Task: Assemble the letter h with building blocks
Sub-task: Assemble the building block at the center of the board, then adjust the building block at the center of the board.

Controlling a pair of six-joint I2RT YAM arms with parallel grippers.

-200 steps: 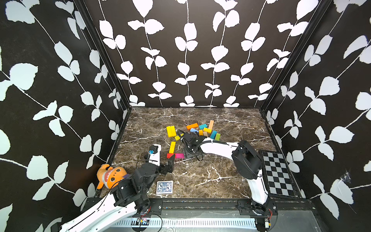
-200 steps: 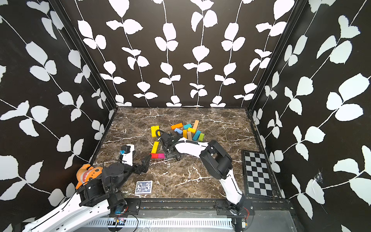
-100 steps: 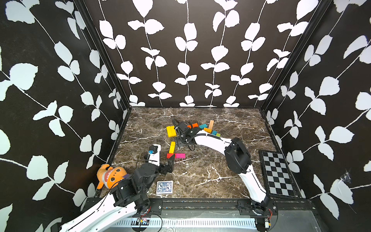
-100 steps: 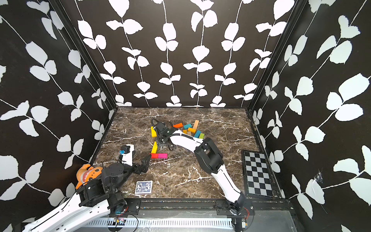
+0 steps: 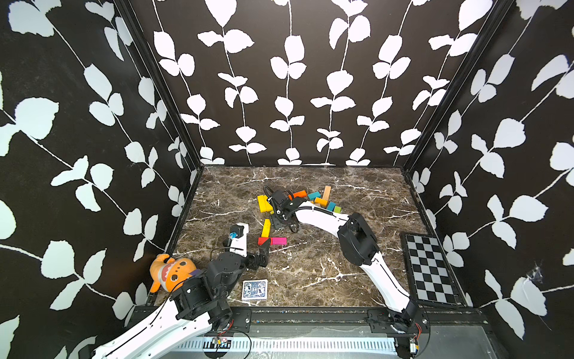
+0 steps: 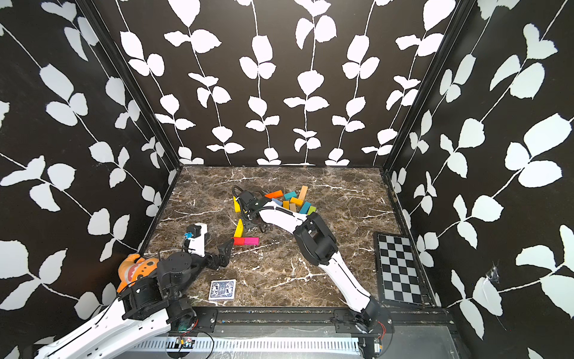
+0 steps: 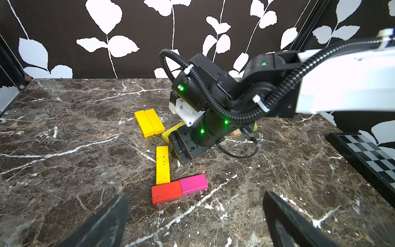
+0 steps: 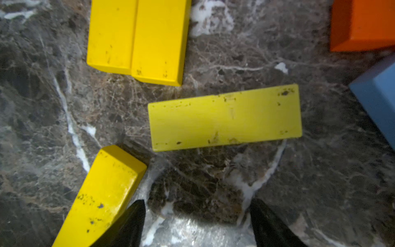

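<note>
A yellow bar (image 5: 266,227) stands end-on against a row made of a red bar (image 5: 263,241) and a pink bar (image 5: 278,240). All three lie flat on the marble and also show in the left wrist view, the red bar (image 7: 166,192) nearest. Two yellow blocks (image 5: 262,203) lie side by side behind them, left of a loose pile (image 5: 321,200) of orange, teal, tan and green blocks. My right gripper (image 8: 196,222) points down, open over bare marble. A yellow-green bar (image 8: 224,117) lies just ahead of its tips. My left gripper (image 7: 196,213) is wide open, low, in front of the red bar.
A blue-patterned playing card (image 5: 254,289) lies near the front edge. An orange plush toy (image 5: 170,273) sits at the front left, and a checkerboard (image 5: 430,270) lies along the right wall. A white part of my left arm is left of the bars. Patterned walls close three sides.
My right arm has swung left and back from the pile's front to beside the yellow bars, its jaws narrowing a little. The left arm and the blocks have not moved.
</note>
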